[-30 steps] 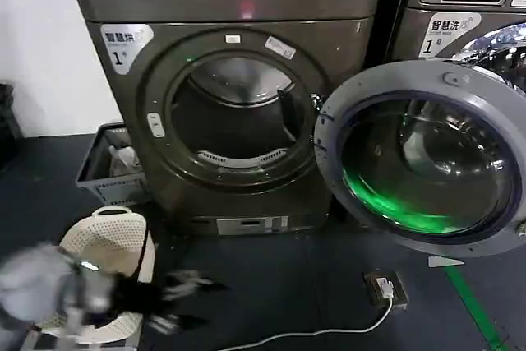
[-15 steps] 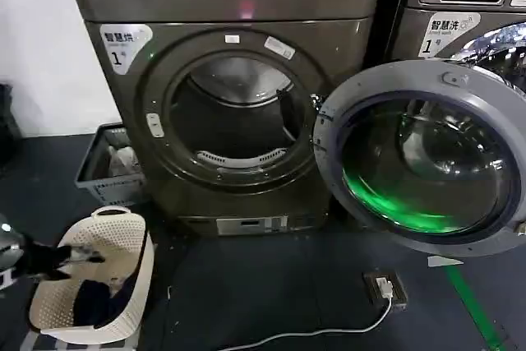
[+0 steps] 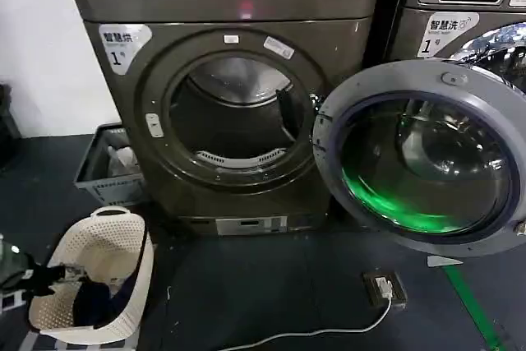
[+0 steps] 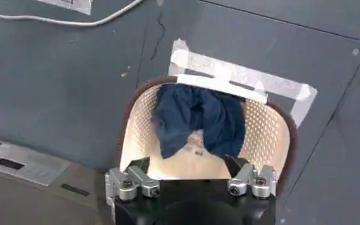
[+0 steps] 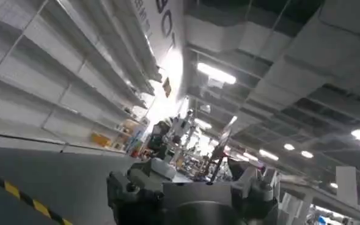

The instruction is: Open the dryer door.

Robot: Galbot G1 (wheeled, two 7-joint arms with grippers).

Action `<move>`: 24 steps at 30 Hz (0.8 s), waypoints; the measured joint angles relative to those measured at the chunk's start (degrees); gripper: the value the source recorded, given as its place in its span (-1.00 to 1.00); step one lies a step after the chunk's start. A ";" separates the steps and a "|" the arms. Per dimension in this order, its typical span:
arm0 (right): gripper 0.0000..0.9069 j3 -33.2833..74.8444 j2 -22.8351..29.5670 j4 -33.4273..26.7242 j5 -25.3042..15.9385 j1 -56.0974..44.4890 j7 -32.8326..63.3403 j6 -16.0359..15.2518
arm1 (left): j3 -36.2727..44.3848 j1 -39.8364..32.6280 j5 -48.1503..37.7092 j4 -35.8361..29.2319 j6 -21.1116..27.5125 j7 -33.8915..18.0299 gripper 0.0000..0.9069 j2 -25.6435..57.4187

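Head view, left to right: the left tool (image 3: 62,272) sits low at the frame's left edge, over the rim of a white laundry basket (image 3: 123,232) that stands on the dark floor (image 3: 271,285); whether its fingers are parted cannot be told here. Behind the basket a grey crate (image 3: 92,172) stands against the dryer (image 3: 230,113), whose drum opening is exposed. The dryer door (image 3: 419,158) is swung fully open to the right, its glass showing a green reflection. A cable (image 3: 329,326) runs along the floor to a small socket box (image 3: 386,288).

Left wrist view: the left tool (image 4: 191,165) hangs with fingers spread and empty above the basket (image 4: 262,131), in which lies a dark blue garment (image 4: 198,119); white tape (image 4: 241,76) marks the floor beside it.

Right wrist view: the right tool (image 5: 192,183) points at ceiling lights (image 5: 216,73); its finger state cannot be told.
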 joint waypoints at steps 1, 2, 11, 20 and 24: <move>1.00 -0.16 0.06 -0.05 0.02 -0.05 0.00 0.00 | 0.18 0.09 0.00 0.18 0.00 0.00 1.00 -0.20; 1.00 -0.28 0.15 -0.06 0.03 -0.13 0.00 0.01 | 0.43 0.12 0.00 0.45 0.01 0.00 1.00 -0.34; 1.00 -0.48 0.66 0.19 -0.05 -0.39 -0.18 0.12 | 1.20 0.22 -0.51 1.83 0.05 -0.04 1.00 -1.04; 1.00 -0.18 1.08 0.52 0.14 -0.68 -0.94 1.16 | 1.17 -0.02 -0.50 1.47 0.07 0.08 1.00 -1.47; 1.00 -0.26 1.18 0.41 0.04 -0.55 -1.04 0.92 | 1.02 -0.10 -0.77 1.49 0.07 0.09 1.00 -1.32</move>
